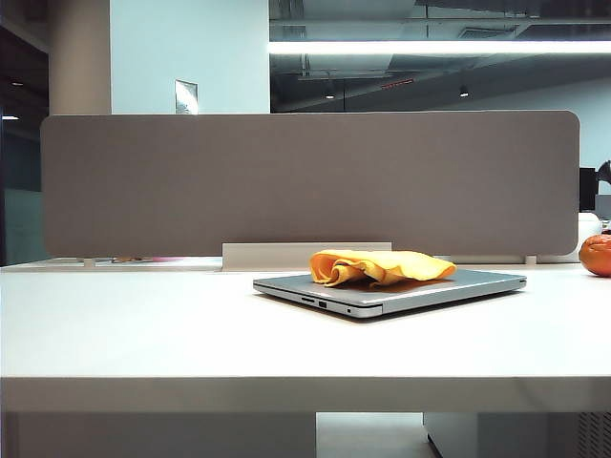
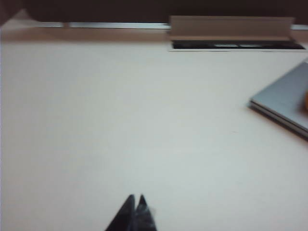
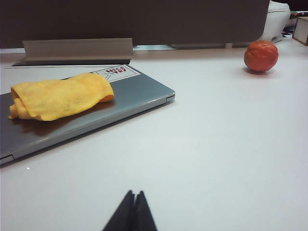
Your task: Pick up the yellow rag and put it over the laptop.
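The yellow rag (image 1: 380,266) lies crumpled on the lid of the closed silver-grey laptop (image 1: 434,289), near the middle of the white table. In the right wrist view the rag (image 3: 60,96) rests on the laptop (image 3: 130,94), which carries a small logo sticker. The right gripper (image 3: 134,193) is shut and empty over bare table, apart from the laptop. The left gripper (image 2: 136,197) is shut and empty above the table; a corner of the laptop (image 2: 284,98) and a sliver of the rag (image 2: 305,102) show at the frame's edge. Neither arm appears in the exterior view.
A round orange fruit (image 1: 597,255) sits at the table's far right, also the fruit (image 3: 261,56) in the right wrist view. A grey partition (image 1: 305,181) runs along the back edge, with a white cable-tray flap (image 1: 305,254) behind the laptop.
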`<state>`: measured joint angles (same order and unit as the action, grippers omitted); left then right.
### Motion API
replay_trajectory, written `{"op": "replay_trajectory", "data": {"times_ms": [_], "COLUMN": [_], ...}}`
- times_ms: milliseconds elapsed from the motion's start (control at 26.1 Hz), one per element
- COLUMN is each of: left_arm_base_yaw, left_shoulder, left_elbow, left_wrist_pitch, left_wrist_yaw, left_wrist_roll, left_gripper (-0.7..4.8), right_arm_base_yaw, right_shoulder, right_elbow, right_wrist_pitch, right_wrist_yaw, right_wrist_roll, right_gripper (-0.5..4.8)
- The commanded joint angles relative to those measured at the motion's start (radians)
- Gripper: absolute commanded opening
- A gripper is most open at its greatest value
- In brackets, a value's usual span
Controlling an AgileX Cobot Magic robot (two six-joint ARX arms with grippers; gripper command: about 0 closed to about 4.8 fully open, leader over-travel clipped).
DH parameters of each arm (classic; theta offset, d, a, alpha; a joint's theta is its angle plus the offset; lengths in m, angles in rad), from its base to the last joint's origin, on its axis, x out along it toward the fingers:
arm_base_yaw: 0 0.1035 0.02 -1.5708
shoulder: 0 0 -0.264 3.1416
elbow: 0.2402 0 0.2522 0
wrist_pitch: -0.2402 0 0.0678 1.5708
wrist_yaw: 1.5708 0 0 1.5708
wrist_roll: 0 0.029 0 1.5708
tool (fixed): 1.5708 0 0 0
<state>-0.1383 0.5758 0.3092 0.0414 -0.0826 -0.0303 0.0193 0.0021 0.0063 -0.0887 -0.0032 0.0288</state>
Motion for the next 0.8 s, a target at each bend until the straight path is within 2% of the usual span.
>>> {"op": "replay_trajectory", "data": {"times_ms": [38,230,498,804], "left_arm_base_yaw": [0.052,0.122,0.153,0.164], "left_shoulder": [-0.101,-0.354,-0.451,-0.539], "left_elbow": [-0.059,-0.226,-0.3,-0.301], "left_wrist_pitch": [0.029,0.159,0.154,0.058], "left_wrist_yaw": [0.0,-0.003,0.025,0.042], "left_wrist_roll": [0.004,0.005,0.003,0.015], "left_gripper": [-0.06,-0.06,-0.06,-0.06], "right_arm_base_yaw": [0.0,0.0,0.0,0.0], "right_shoulder": [-0.001,-0.001,-0.001,-0.001], "right_elbow": [-0.004,-0.004,-0.004,-0.004], "right_wrist_pitch": [0.01,0.01,0.01,0.01], "right_wrist_yaw": [0.002,0.002,0.002,0.002], "right_wrist_roll": [-0.004,-0.004,-0.004,-0.004], "right_gripper": [-0.05,-0.05,-0.05,-0.05]}}
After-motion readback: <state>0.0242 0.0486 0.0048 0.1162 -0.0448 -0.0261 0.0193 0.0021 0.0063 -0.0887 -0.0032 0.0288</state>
